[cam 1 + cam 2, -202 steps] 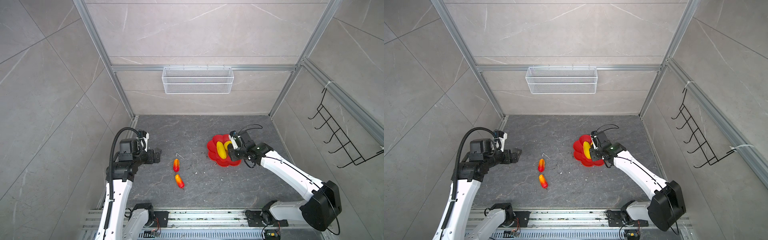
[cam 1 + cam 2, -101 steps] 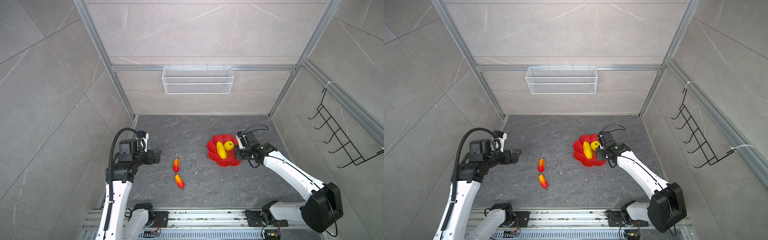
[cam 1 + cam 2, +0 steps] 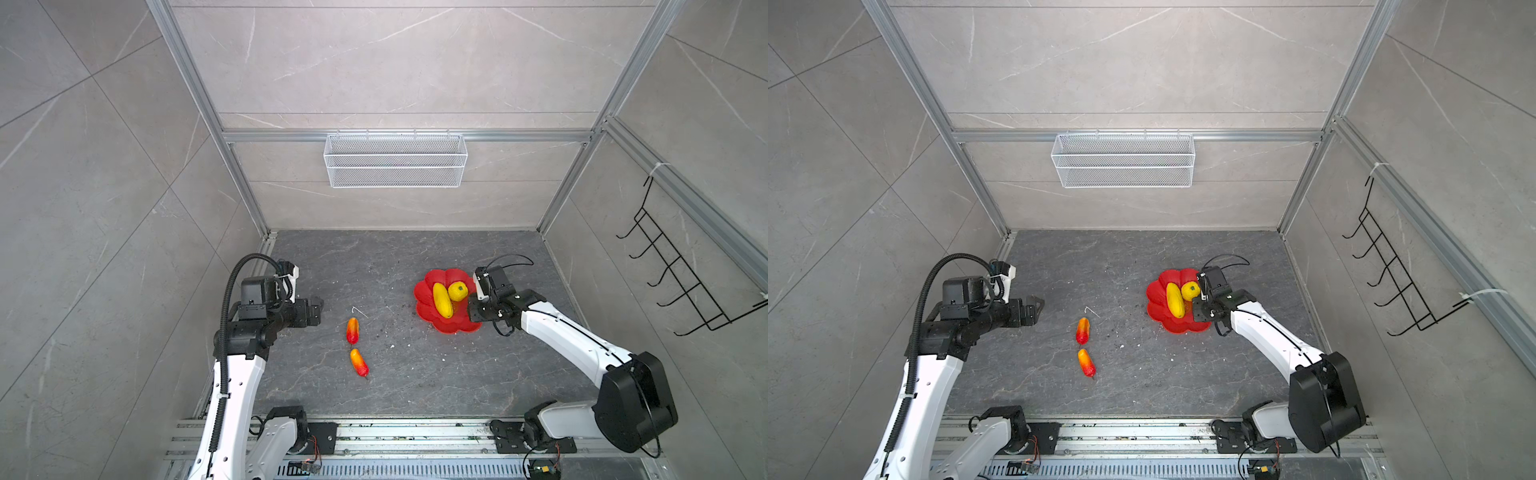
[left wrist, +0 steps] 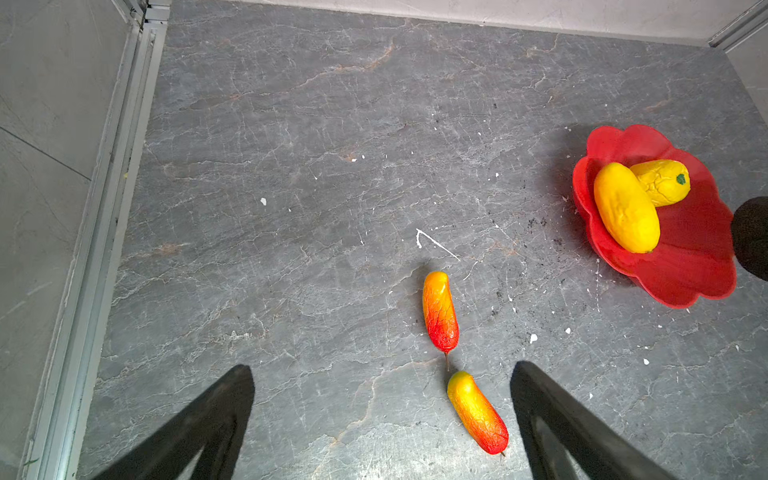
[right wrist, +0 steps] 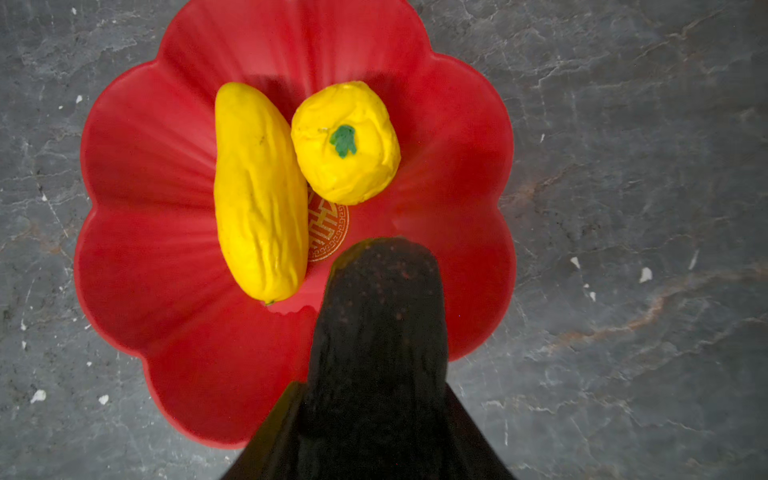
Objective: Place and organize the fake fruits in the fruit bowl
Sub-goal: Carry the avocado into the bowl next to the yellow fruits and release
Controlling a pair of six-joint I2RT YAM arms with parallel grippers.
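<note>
Our right pincer (image 3: 478, 309) grips the dark bumpy fruit (image 5: 380, 299) over the red bowl (image 5: 137, 232), where the long yellow fruit (image 5: 257, 195) and the round yellow fruit (image 5: 345, 145) touch. Our left pincer (image 4: 382, 372) stands wide.

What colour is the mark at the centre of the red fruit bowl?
The mark is orange-gold; the right wrist view shows it best.

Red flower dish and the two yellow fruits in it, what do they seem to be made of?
Red dish: likely moulded plastic, glossy; soft sheen, even colour, printed gold mark. Long yellow fruit: probably foam or soft plastic, semi-gloss; wrinkled painted skin. Round yellow fruit: same look, creased skin, painted green spot.
</note>
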